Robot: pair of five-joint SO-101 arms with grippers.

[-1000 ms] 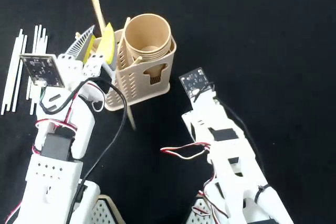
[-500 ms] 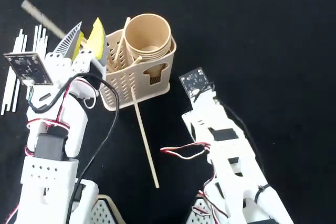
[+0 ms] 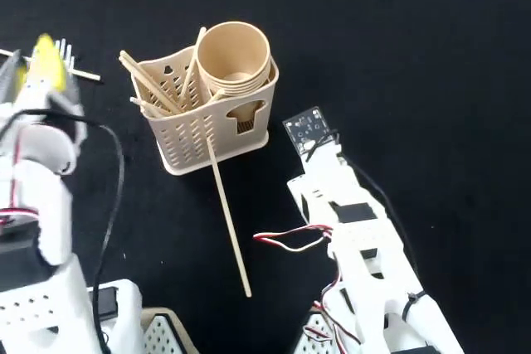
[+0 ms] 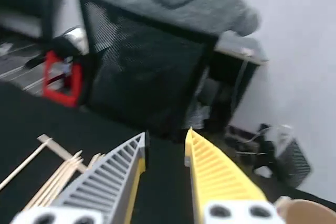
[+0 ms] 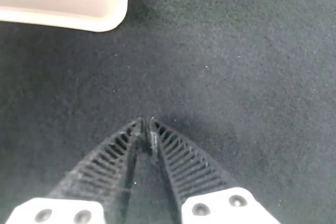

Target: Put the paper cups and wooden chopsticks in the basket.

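Stacked paper cups (image 3: 235,54) upright in the basket (image 3: 203,130) toward the far edge of the surface (image 3: 415,80), several chopsticks (image 3: 151,86) tilted beside them inside. Single chopstick (image 3: 230,225) flat, one end touching the basket's near side. Left pincer (image 4: 165,134) apart and empty by the left edge, near loose chopsticks (image 4: 52,176). Right pincer (image 5: 146,123) together, empty, just above bare surface.

Paper cups (image 3: 236,57) and several chopsticks (image 3: 151,87) stand in the basket (image 3: 203,134), one chopstick (image 3: 230,225) lying on the table (image 3: 415,80) before it.

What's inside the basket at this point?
Stacked paper cups fill one side of the basket; several chopsticks lean in the other side. The walls hide the cups' bases and the chopsticks' lower ends, so neither count is certain.
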